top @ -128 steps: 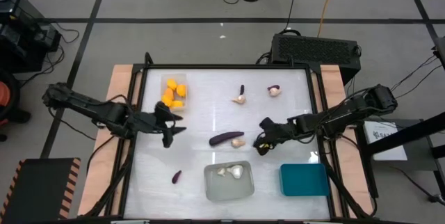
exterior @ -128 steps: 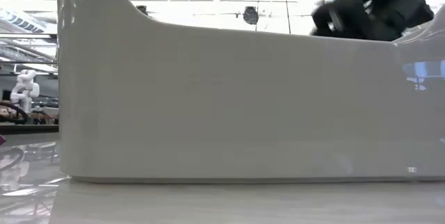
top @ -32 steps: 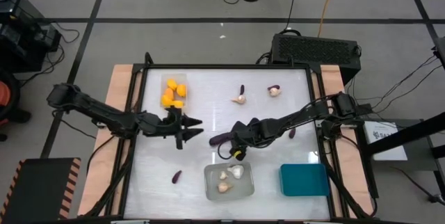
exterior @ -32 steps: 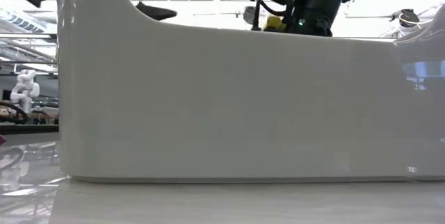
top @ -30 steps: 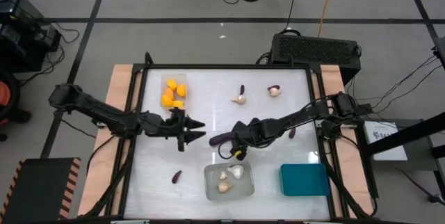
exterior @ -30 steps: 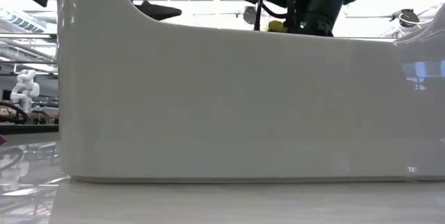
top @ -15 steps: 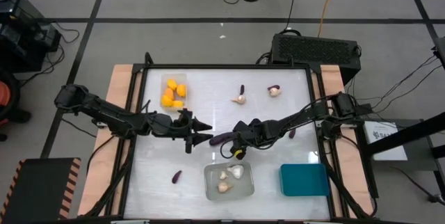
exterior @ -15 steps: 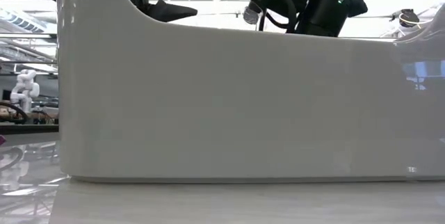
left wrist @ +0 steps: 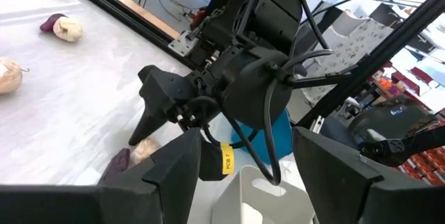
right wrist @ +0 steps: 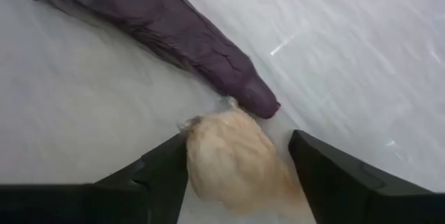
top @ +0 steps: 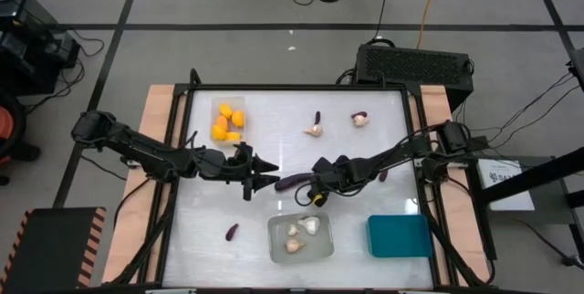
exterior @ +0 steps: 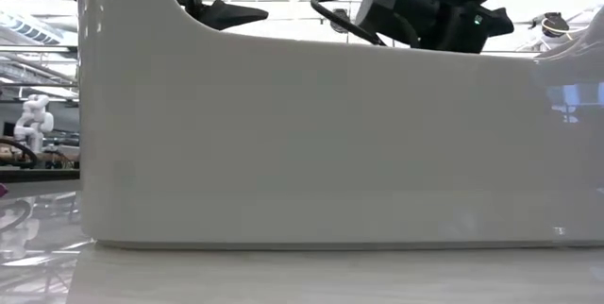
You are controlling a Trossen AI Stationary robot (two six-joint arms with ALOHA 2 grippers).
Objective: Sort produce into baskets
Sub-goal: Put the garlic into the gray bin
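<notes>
Holding garlic bulbs [top: 299, 231], grey bin [top: 321, 250]; orange pieces [top: 225, 120] in clear bin [top: 217, 104]

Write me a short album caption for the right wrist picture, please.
The right pincer straddles a pale garlic bulb lying against the tip of a dark purple eggplant on the white table.

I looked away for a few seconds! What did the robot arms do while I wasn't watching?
The right gripper dropped a garlic in the grey bin, which now holds three instead of two, then reached inward to the middle garlic bulb beside the long eggplant; its fingers straddle the bulb, closing. The left gripper slid toward the eggplant, open. The orange pieces, teal bin and small eggplant stayed put.
</notes>
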